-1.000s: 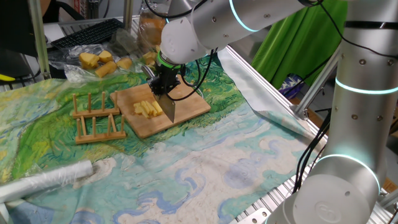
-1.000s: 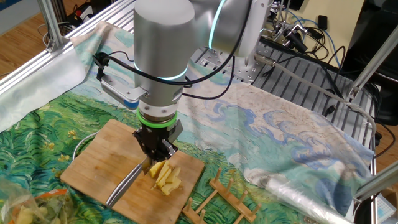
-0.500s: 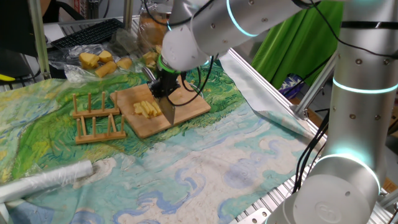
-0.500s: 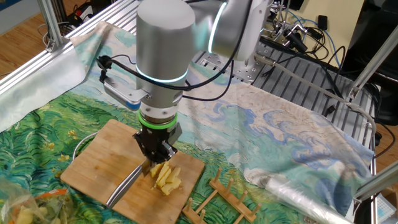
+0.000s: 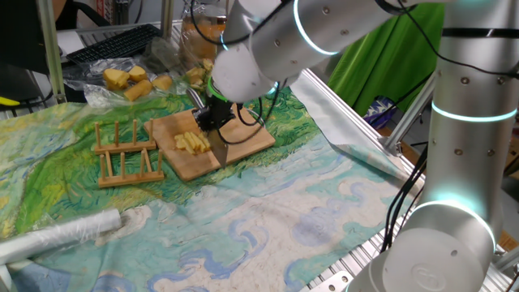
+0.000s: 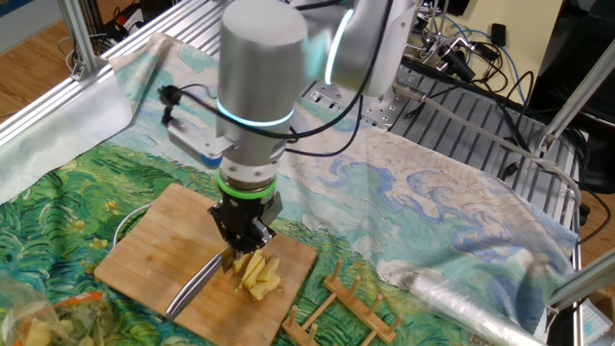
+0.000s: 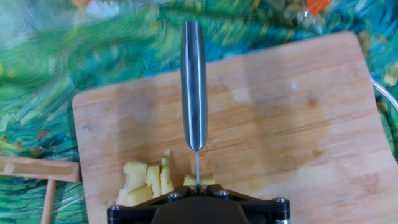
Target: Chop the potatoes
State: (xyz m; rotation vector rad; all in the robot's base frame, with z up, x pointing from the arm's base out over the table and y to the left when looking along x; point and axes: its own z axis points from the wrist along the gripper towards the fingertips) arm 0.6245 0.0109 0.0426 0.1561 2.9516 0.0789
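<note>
Clamping knife (image 7: pixel 194 87), gripper (image 6: pixel 242 252) shut; blade apparently on potatoes (image 7: pixel 149 180).

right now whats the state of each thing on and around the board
gripper: shut on the knife, pointing down
knife: blade down among the potatoes
potatoes: cut into short sticks, clustered on the board
cutting board: flat on the cloth
wooden rack: upright, nothing in it
bag of potato chunks: lying behind the board

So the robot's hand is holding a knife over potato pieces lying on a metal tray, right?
Not quite: the potatoes lie on a wooden cutting board, not a metal tray, as the hand view shows. The hand does hold a knife over them.
</note>
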